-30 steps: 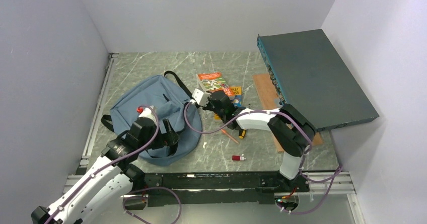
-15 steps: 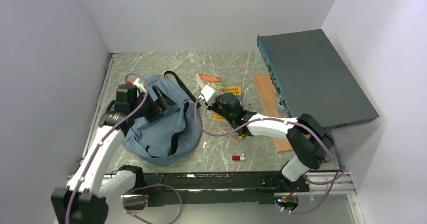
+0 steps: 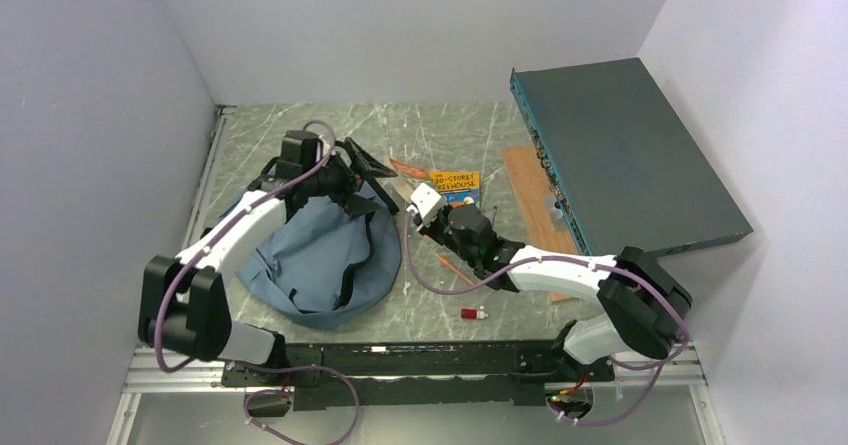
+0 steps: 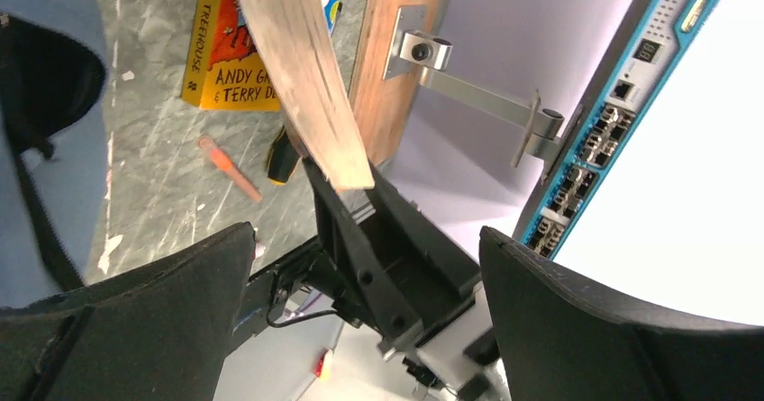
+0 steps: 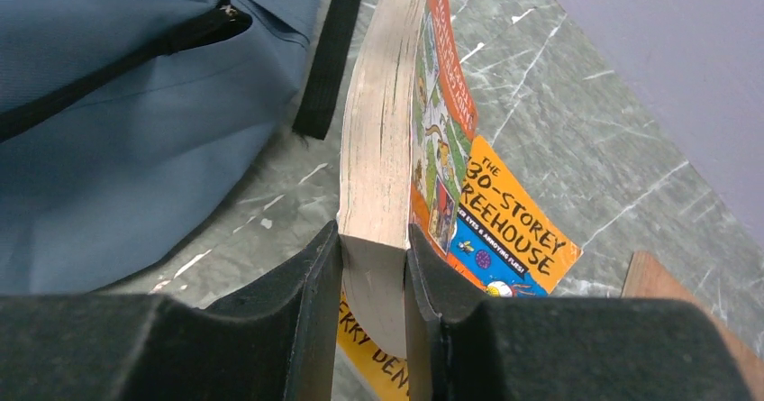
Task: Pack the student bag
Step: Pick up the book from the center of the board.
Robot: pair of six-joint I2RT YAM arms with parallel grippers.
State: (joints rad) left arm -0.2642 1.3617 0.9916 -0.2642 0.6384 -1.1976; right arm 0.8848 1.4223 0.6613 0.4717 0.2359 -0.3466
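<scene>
one soft, limp bag (image 3: 310, 255) slumps at 9 o'clock on the bench (image 3: 450, 130); probably light but floppy, best taken by the fabric at its opening. left arm (image 3: 225, 240) stretches toward 12 over it, left pincer (image 4: 365, 234) spread wide, nothing between. right arm (image 3: 560, 265) reaches toward 10, right pincer (image 5: 374, 239) clamped on the bottom edge of an upright book (image 5: 378, 140).

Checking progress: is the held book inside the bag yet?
No, the right gripper holds the book over the table, beside the bag.
</scene>
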